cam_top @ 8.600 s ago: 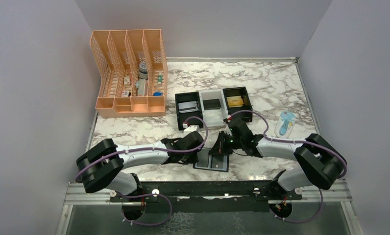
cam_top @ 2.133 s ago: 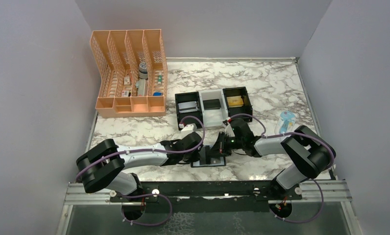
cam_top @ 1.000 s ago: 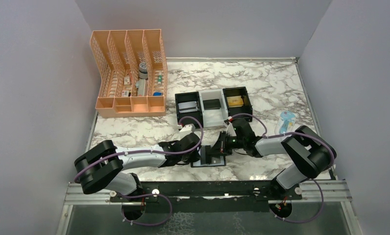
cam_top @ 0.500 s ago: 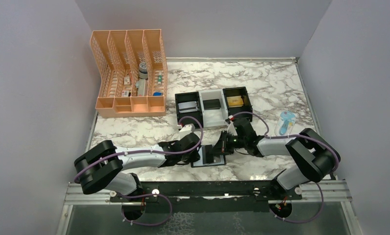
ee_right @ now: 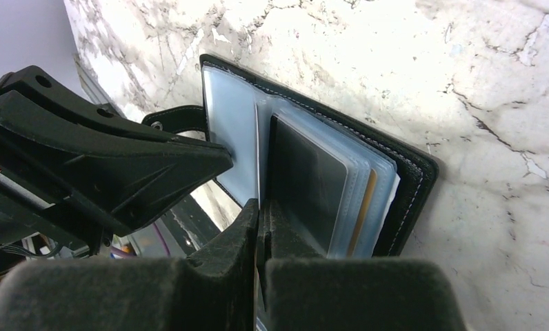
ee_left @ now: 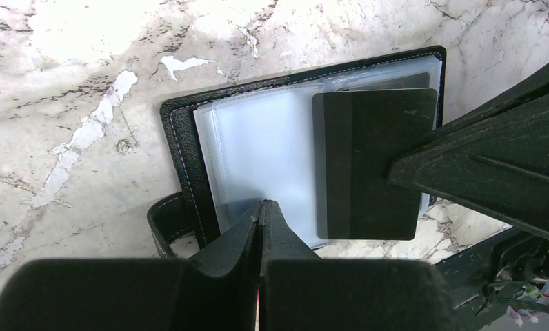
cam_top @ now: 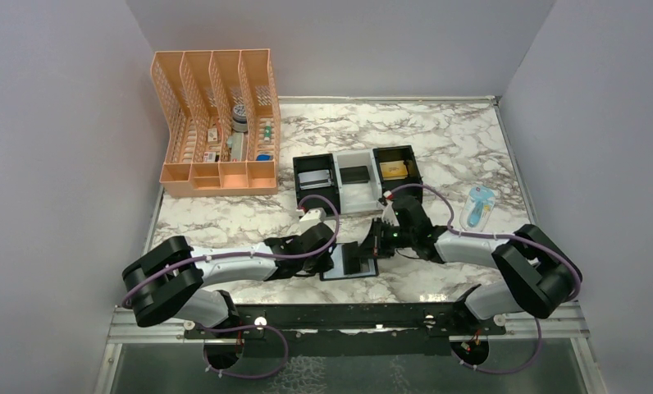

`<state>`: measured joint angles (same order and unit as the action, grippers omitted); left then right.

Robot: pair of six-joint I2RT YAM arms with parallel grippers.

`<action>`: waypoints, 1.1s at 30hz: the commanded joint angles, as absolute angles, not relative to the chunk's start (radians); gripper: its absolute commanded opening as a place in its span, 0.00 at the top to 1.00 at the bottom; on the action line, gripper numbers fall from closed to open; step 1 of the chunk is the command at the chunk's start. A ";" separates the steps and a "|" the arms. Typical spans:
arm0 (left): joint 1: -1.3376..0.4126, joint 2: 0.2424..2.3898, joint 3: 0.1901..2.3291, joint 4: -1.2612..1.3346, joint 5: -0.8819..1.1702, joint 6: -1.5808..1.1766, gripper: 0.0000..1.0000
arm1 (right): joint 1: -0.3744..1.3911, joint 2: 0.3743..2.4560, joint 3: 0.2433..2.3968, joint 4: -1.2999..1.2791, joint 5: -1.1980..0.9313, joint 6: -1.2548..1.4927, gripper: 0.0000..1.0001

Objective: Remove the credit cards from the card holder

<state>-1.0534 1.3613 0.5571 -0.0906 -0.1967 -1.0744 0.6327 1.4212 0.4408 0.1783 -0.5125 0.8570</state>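
The black card holder lies open near the table's front edge, its clear sleeves facing up and its snap tab sticking out at one side. My left gripper is shut with nothing between its tips, which rest on the sleeve of one half. My right gripper is shut on a dark grey credit card, which pokes out past the holder's edge. The same card shows in the left wrist view. A second card's orange edge shows inside the sleeves behind it.
Three small square trays stand just behind the holder: black, white, black. A peach mesh organiser occupies the back left. A blue and white packet lies to the right.
My right arm's elbow has swung outward to the right while its gripper stayed on the dark card. The left arm and the holder have barely moved.
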 commanded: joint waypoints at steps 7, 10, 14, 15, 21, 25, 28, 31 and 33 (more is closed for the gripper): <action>-1.049 1.281 0.592 -0.167 -0.256 -1.014 0.81 | 0.617 1.334 0.546 0.036 -0.441 0.705 0.99; -1.038 1.246 0.626 -0.227 -0.280 -0.975 0.77 | 0.615 1.300 0.597 -0.073 -0.381 0.651 0.99; -1.014 1.206 0.636 -0.235 -0.243 -0.924 0.70 | 0.615 1.227 0.596 -0.085 -0.302 0.615 0.99; -1.009 1.198 0.639 -0.236 -0.235 -0.912 0.66 | 0.615 1.210 0.600 -0.090 -0.280 0.602 0.99; -0.942 1.140 0.648 -0.274 -0.206 -0.854 0.50 | 0.615 1.107 0.617 -0.098 -0.154 0.505 0.99; -0.863 1.099 0.641 -0.297 -0.164 -0.807 0.38 | 0.615 1.052 0.624 -0.057 -0.054 0.393 0.99; -0.816 1.070 0.643 -0.327 -0.162 -0.770 0.29 | 0.615 1.031 0.615 0.029 -0.025 0.282 0.99; -0.764 1.034 0.643 -0.356 -0.161 -0.743 0.12 | 0.615 1.029 0.592 0.151 -0.014 0.171 0.99; -0.723 1.014 0.650 -0.392 -0.169 -0.722 0.01 | 0.615 1.048 0.587 0.216 0.004 0.093 0.99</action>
